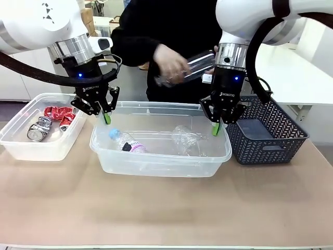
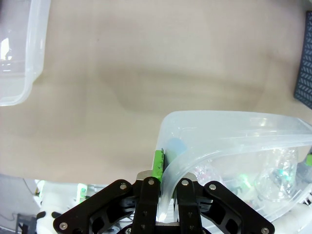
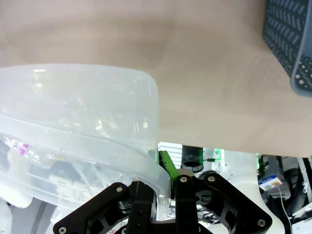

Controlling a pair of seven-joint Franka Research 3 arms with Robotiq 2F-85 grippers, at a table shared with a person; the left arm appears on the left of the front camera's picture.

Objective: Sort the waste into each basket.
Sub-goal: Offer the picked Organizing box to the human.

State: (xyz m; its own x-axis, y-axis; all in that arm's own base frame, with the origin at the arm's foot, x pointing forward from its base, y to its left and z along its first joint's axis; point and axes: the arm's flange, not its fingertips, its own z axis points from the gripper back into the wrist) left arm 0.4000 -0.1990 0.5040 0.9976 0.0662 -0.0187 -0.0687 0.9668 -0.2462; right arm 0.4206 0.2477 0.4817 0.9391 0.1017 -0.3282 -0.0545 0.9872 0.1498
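Observation:
Both grippers hold the middle clear basket (image 1: 156,164) by its rim. My left gripper (image 1: 106,117) is shut on the left end and my right gripper (image 1: 216,128) on the right end. In the left wrist view the left gripper (image 2: 165,169) pinches the curved rim (image 2: 219,122). The right wrist view shows my right gripper (image 3: 164,178) clamped on the rim (image 3: 122,161). A pink-labelled bottle (image 1: 127,142) and a clear crumpled bottle (image 1: 187,138) lie inside. A person's hand (image 1: 169,61) holds another clear bottle (image 1: 200,65) above this basket. Red-and-silver cans (image 1: 54,114) lie in the left basket (image 1: 21,147).
A dark grey lattice basket (image 1: 270,136) stands just right of the middle basket, close to my right gripper. The person stands at the far edge behind the baskets. Bare tabletop (image 1: 166,208) stretches in front of all three containers.

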